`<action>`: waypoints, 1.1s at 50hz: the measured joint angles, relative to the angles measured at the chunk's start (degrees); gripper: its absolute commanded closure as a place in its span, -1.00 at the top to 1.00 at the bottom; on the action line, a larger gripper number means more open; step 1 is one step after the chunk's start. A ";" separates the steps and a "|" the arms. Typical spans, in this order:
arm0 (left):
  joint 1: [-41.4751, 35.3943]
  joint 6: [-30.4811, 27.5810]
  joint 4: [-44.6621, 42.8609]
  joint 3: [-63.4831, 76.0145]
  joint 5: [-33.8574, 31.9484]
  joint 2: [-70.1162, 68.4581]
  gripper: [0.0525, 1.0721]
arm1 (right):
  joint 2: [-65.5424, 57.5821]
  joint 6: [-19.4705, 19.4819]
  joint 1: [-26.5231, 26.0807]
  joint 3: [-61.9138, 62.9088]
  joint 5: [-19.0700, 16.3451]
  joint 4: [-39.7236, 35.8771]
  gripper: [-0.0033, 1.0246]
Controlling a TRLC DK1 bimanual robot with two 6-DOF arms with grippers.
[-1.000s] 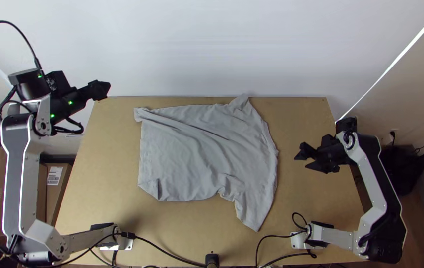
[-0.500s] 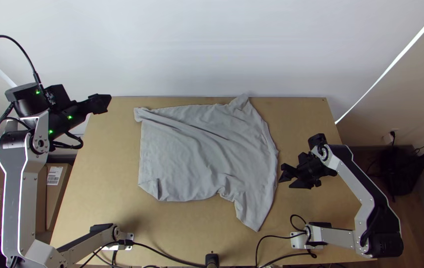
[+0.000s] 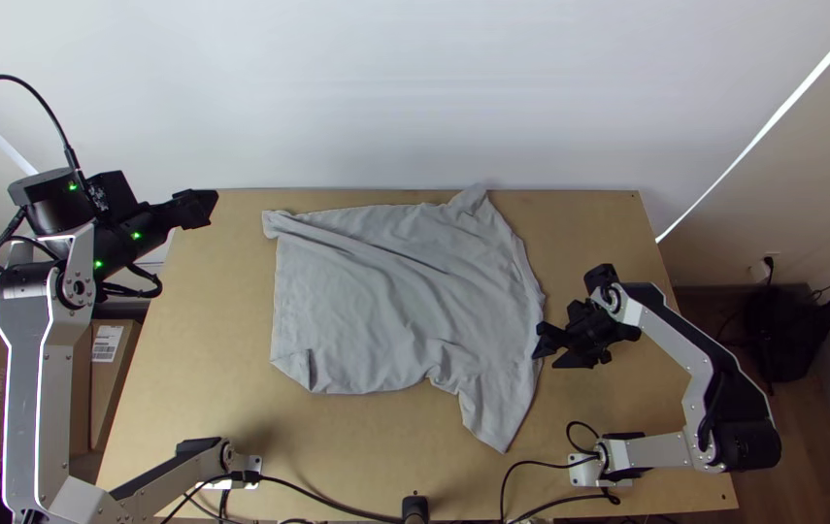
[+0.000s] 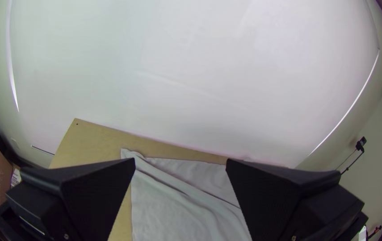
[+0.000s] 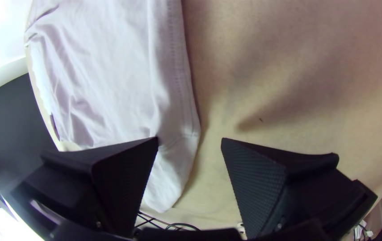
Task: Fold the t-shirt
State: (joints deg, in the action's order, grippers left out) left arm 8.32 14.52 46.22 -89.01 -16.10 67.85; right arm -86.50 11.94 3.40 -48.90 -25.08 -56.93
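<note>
Meanwhile, holds the left hand (image 3: 209,207) released and empty by the far left corner of the wooden surface (image 3: 191,369), with fingers spread wide. Poses the right hand (image 3: 545,359) released and empty too, at the right side of the grey t-shirt (image 3: 385,301), with parted fingers on either side of the cloth's edge as pictured from the right wrist; cannot tell whether touching the fabric. Displays the t-shirt spread unevenly around the middle of the surface, creased in long diagonal ridges from its far left corner, turned over at the near left corner, bunched along part of the near side and tapering to a point toward the near right
</note>
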 measured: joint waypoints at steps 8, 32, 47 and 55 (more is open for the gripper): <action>-0.02 0.00 0.00 0.11 0.00 0.00 0.91 | -1.70 0.22 1.55 0.94 -0.92 1.25 0.28; -2.47 -4.09 1.05 4.52 -0.02 -1.11 0.89 | 1.51 0.42 3.26 6.45 -2.80 10.73 -0.95; -8.76 -15.78 6.27 11.10 0.00 -1.40 0.90 | 1.97 0.39 2.62 6.93 -2.89 11.26 -0.95; -13.84 -26.03 16.41 15.08 1.25 -1.11 0.89 | 1.99 0.42 2.14 6.99 -3.02 11.32 -0.95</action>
State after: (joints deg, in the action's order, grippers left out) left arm -5.52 -11.51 62.63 -73.93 -14.85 66.74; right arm -84.51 12.36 5.54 -41.91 -28.10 -45.60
